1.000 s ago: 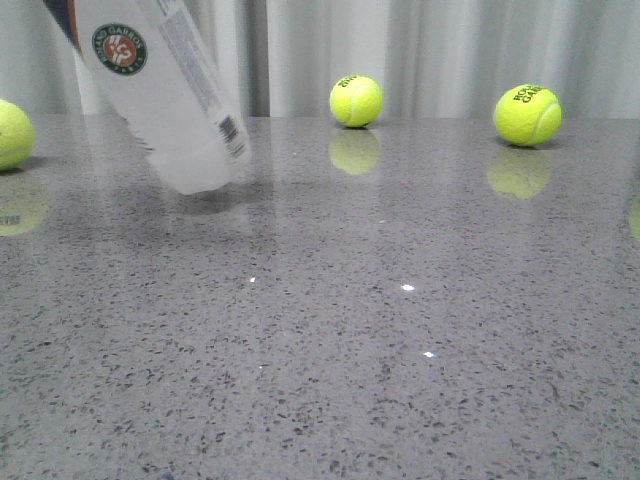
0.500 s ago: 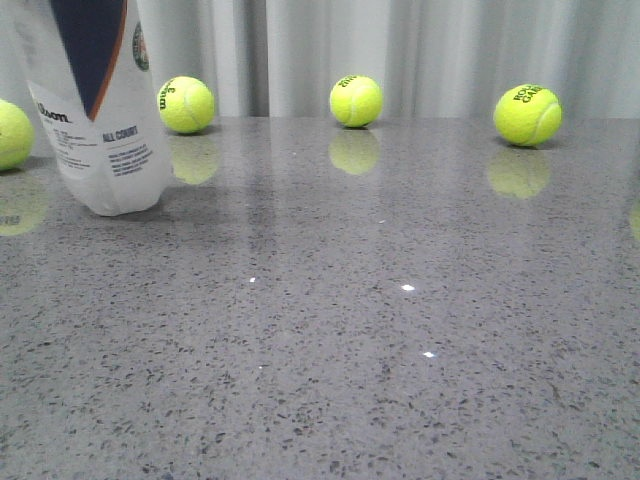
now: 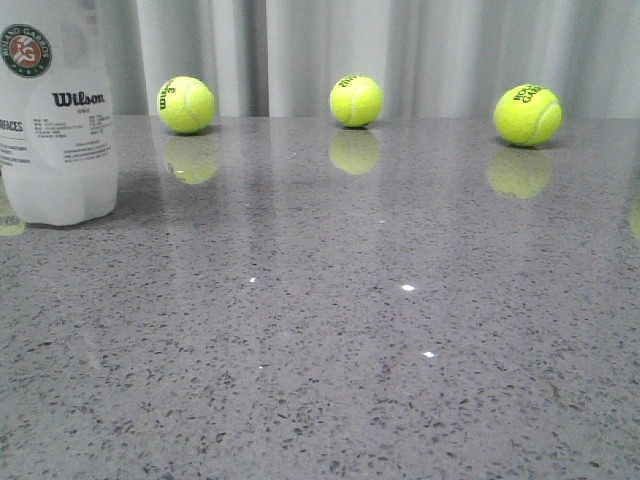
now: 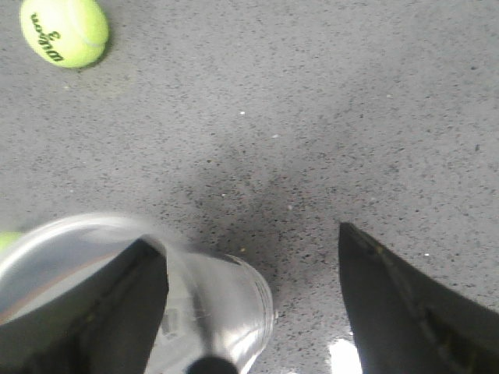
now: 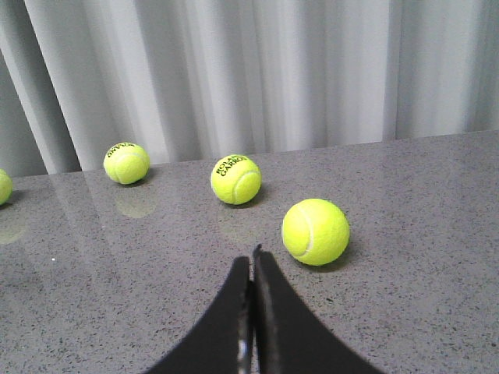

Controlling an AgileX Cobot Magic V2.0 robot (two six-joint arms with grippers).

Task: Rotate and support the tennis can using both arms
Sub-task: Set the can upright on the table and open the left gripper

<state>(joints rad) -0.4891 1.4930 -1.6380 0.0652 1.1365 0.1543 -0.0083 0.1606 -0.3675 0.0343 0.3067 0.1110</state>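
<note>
Tennis can (image 3: 58, 110) stands upright at the far left of the front view, its clear rounded base resting on the grey speckled counter (image 3: 380, 340). The side facing the camera shows the round green-and-orange Roland Garros emblem near the top edge of the picture, the black "Wilson" word below it, and blocks of small print. The upper part of the can is cut off by the frame.

Three yellow-green tennis balls sit in a row along the back of the counter before a pale pleated curtain (image 3: 420, 50): one just right of the can (image 3: 186, 105), one near the middle (image 3: 356, 101) and one toward the right (image 3: 527, 115). Each is mirrored in the glossy surface.

In the left wrist view, the left end effector (image 4: 253, 304) has its two dark fingers spread wide apart. The can (image 4: 210, 304) lies blurred beside one finger (image 4: 109, 312); whether that finger touches it cannot be told, and the other finger stands clear of it over bare counter. A ball printed with black lettering lies well apart from the can.

In the right wrist view, the right end effector (image 5: 252, 261) has its fingers pressed together with nothing between them. It points toward three balls: the nearest one (image 5: 315, 231) just beyond the tips, and two more (image 5: 235, 179) (image 5: 126, 163) further back.
</note>
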